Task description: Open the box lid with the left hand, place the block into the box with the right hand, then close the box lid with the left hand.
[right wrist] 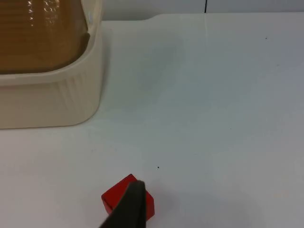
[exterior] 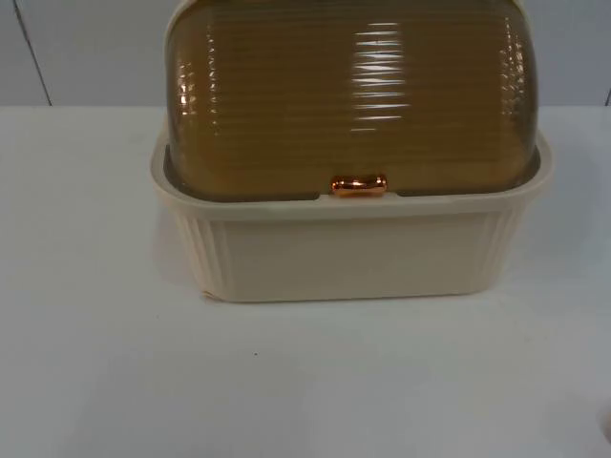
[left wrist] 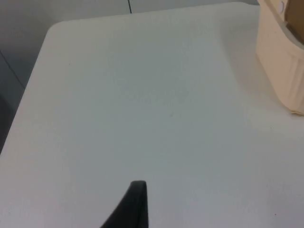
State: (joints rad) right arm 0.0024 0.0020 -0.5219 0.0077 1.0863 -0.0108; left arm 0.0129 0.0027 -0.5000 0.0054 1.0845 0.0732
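A cream ribbed box point(exterior: 353, 250) stands in the middle of the table in the top view, its amber ribbed dome lid point(exterior: 348, 95) shut down over it. A small copper handle point(exterior: 359, 185) sits at the lid's front edge. A corner of the box point(left wrist: 282, 71) appears in the left wrist view, well off from the black fingertip point(left wrist: 135, 204) of the left gripper over bare table. In the right wrist view the red block point(right wrist: 127, 198) lies on the table just behind the right fingertip point(right wrist: 130, 206), with the box point(right wrist: 52, 99) and lid point(right wrist: 40, 35) farther off.
The white table top point(exterior: 305, 382) ends at a grey partition wall point(exterior: 76, 48) behind the box. The table's rounded corner and edge point(left wrist: 50, 33) are near the left arm. Open table point(right wrist: 228, 104) spreads beside the box on the right arm's side.
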